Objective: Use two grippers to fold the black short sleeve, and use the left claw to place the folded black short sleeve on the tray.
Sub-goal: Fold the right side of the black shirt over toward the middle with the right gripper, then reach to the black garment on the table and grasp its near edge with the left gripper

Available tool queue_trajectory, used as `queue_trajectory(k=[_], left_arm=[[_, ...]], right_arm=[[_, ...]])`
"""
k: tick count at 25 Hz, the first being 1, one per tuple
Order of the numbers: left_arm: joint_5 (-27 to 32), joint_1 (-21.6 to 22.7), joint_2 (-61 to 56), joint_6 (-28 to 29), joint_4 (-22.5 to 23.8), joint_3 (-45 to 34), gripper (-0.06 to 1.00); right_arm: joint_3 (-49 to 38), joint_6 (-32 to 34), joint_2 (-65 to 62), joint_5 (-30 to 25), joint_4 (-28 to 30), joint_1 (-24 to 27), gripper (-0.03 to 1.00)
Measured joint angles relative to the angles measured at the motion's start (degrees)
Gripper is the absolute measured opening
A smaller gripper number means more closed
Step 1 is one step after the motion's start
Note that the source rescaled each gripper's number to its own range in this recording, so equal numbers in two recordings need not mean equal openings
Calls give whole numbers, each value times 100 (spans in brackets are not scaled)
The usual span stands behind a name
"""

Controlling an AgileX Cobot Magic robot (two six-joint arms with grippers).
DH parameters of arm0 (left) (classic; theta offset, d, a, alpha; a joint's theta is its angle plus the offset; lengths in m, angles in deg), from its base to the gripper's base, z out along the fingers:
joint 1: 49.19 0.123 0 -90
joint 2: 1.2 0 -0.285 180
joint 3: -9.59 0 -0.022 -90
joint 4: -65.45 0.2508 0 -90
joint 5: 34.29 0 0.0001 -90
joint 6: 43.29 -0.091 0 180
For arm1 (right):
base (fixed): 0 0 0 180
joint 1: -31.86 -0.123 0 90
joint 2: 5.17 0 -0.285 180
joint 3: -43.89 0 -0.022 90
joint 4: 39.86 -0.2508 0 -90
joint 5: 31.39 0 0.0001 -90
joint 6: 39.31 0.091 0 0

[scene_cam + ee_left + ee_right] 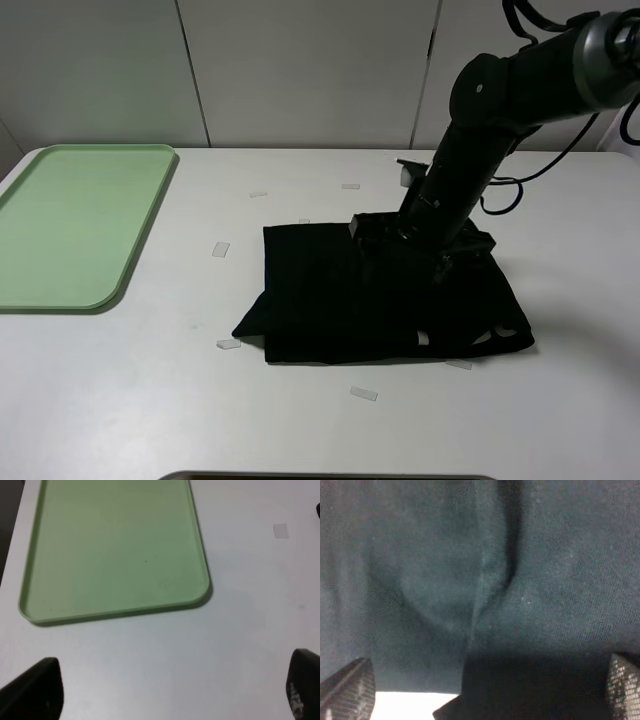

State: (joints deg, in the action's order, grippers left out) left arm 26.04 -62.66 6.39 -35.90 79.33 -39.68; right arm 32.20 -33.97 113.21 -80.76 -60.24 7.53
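Right gripper [485,694] well above black short sleeve [370,300], fingers spread wide over it; left claw [167,692] likewise spread, above table [245,640] just beside tray [115,555]

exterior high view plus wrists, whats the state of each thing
black cloth T-shirt: folded, on white table, off tray
light green plastic tray: empty
left gripper: open, over bare table near tray
right gripper: open, above the shirt

- Bare table [190,300] between the tray [70,230] and the black short sleeve [340,300], with only flat tape strips [221,249].
- The right arm [470,150] blocks its far edge.
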Motion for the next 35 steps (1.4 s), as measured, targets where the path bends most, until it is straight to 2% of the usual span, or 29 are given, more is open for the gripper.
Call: queue_trajectory(k=[4, 7, 13, 19, 25, 28, 31, 35], left_arm=[[0, 0, 0, 0, 0, 0, 87], [0, 0, 0, 0, 0, 0, 87], [0, 0, 0, 0, 0, 0, 87], [0, 0, 0, 0, 0, 0, 87], [0, 0, 0, 0, 0, 0, 87], [0, 0, 0, 0, 0, 0, 87], [0, 0, 0, 0, 0, 0, 87], [0, 0, 0, 0, 0, 0, 87]], right_arm=[[-276, -72, 5, 400, 6, 0, 100], [-277, -89, -38, 423, 32, 0, 100], [9, -89, -776, 279, 446, 0, 100], [81, -89, -2135, -14, 1160, 0, 100], [15, 23, -3809, -823, 2095, 0, 100], [-269, 245, -4712, -1010, 2527, 0, 100], [-618, 513, -5625, -1098, 2723, 0, 100], [-1030, 608, -6954, -1298, 2686, 0, 100]])
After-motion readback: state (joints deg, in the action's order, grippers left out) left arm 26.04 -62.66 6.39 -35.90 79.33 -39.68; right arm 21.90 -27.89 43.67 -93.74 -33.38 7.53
